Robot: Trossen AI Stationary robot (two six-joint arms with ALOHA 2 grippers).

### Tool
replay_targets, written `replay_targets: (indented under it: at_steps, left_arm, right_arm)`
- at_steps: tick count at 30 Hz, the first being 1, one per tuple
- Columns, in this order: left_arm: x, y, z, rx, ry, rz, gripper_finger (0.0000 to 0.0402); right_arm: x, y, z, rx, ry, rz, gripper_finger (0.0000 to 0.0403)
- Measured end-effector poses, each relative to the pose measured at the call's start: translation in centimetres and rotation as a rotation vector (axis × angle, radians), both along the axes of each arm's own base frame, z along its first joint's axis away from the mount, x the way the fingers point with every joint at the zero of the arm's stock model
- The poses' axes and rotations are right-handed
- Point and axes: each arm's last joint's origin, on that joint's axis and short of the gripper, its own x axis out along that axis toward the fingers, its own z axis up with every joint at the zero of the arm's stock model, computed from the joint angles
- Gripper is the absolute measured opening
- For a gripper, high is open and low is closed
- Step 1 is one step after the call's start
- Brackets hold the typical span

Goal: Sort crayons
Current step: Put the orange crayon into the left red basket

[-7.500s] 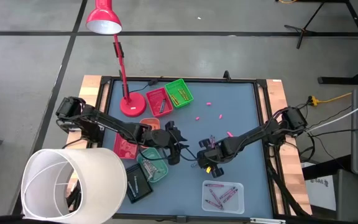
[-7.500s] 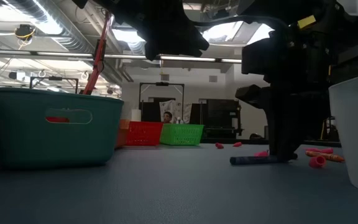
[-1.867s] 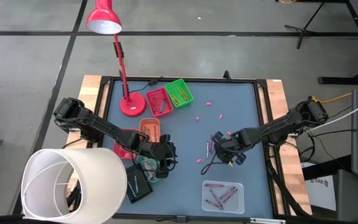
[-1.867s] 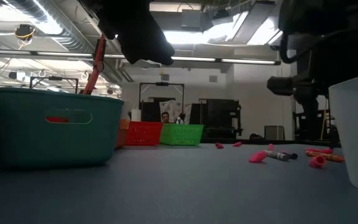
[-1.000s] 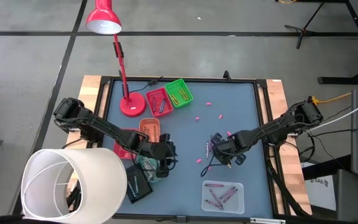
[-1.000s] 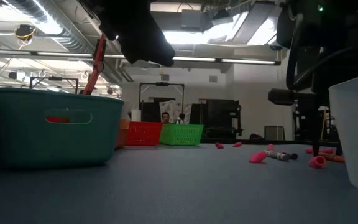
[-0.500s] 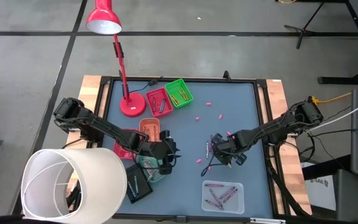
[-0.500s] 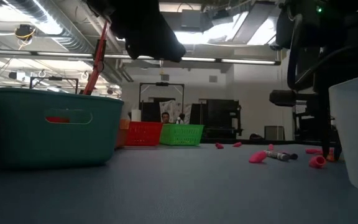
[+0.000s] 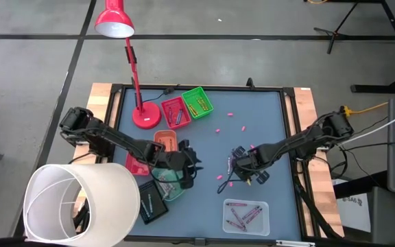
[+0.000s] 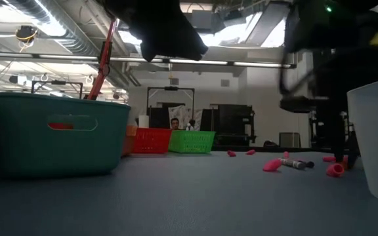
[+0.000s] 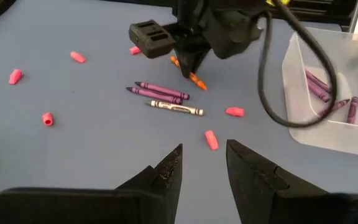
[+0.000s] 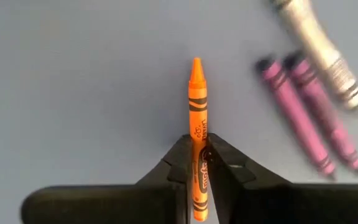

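Right gripper (image 12: 199, 163) pinches the orange crayon (image 12: 197, 106) by its tail, mid-table beside the purple crayons (image 12: 306, 112). Thin grip: it could pivot or slip out. Left gripper (image 11: 202, 163) waits open.

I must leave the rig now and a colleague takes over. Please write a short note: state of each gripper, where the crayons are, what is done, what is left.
Right gripper: shut on the orange crayon, low over the mat near mid-table.
Left gripper: open, empty, over the teal tray.
Done: purple crayons in the clear tray; some crayons in the red tray and the green tray.
Left: two purple crayons and a white crayon lie side by side by the right gripper; pink pieces are scattered on the mat.
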Motion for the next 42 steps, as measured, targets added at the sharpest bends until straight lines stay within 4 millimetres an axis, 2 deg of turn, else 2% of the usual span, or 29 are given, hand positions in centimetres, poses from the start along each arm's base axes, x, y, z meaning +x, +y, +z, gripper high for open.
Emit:
replay_targets:
  at_steps: [7,14,21,28,33,42]
  left_arm:
    - [0.2,0.6,0.0,0.002,-0.001,0.016,0.0108]
    - [0.3,1.1,0.0,0.101,0.007,-0.031,0.0108]
    - [0.3,1.1,0.0,0.14,0.014,-0.068,0.0108]
    - [0.2,0.8,0.0,0.12,0.025,-0.109,0.0108]
    - [0.1,0.4,-0.1,0.091,0.033,-0.164,0.0108]
    - [0.3,0.3,0.1,0.085,0.005,-0.166,0.0108]
  right_arm:
    - [1.8,0.6,1.3,0.063,-0.13,-0.082,0.0039]
    - [3.6,1.1,3.1,0.121,-0.258,-0.166,0.0039]
    - [4.2,1.3,4.3,0.161,-0.36,-0.202,0.0039]
    - [5.1,1.3,6.2,0.165,-0.561,-0.232,0.004]
    - [5.8,1.4,7.0,0.171,-0.685,-0.257,0.004]
    - [6.9,1.6,8.3,0.214,-0.865,-0.319,0.004]
